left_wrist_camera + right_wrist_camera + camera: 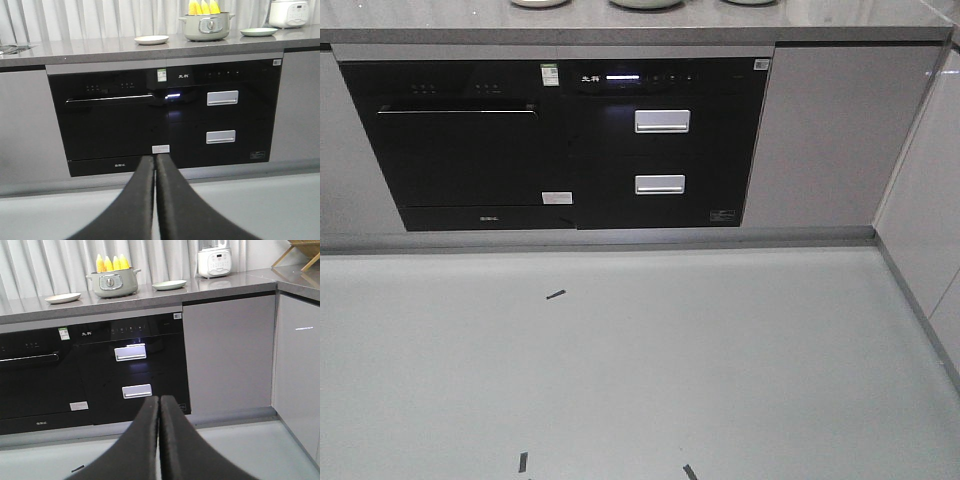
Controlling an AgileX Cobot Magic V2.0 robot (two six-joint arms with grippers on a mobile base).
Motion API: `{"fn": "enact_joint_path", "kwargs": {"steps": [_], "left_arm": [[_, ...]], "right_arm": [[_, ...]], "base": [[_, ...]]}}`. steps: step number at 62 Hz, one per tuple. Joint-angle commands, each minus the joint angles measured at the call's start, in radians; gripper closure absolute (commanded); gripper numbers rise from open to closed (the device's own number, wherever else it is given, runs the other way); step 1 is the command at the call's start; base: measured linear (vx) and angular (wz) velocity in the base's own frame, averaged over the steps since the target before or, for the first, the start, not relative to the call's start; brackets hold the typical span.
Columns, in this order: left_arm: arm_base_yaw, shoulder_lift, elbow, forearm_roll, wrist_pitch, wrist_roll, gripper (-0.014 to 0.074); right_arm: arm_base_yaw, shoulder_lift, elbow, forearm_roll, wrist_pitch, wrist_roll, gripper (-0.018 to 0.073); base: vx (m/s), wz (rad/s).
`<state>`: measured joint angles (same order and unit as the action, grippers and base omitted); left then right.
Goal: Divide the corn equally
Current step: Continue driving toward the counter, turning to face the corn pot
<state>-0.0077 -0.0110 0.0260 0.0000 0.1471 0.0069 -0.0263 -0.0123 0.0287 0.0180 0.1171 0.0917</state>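
Observation:
Several yellow corn cobs (203,7) (112,263) stand upright in a pale green pot (207,27) (113,284) on the grey counter. A cream plate (151,39) (62,298) lies left of the pot and a light green plate (258,32) (169,285) lies right of it. My left gripper (155,159) is shut with nothing in it, low and far in front of the cabinets. My right gripper (159,399) is also shut and empty, equally far from the counter. The front view shows only the plates' and pot's lower rims; no corn appears there.
Below the counter (620,25) are a black built-in oven (460,150) and black drawer unit with silver handles (662,121). A white rice cooker (288,12) and a white blender (214,260) sit at the right. A side cabinet (297,375) closes the right. Pale floor (620,370) carries black tape marks.

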Motion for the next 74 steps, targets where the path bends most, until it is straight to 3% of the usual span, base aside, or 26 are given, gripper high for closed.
{"fn": "enact_joint_path", "kwargs": {"steps": [1, 74], "left_arm": [[0.001, -0.016, 0.015, 0.000, -0.073, -0.007, 0.0603], [0.001, -0.016, 0.015, 0.000, -0.073, -0.007, 0.0603]], "right_arm": [[-0.004, -0.004, 0.007, -0.007, -0.073, -0.011, 0.0565], [-0.004, -0.004, 0.007, -0.007, -0.072, -0.011, 0.0565]], "base": [[0.13, 0.06], [0.12, 0.05]]}}
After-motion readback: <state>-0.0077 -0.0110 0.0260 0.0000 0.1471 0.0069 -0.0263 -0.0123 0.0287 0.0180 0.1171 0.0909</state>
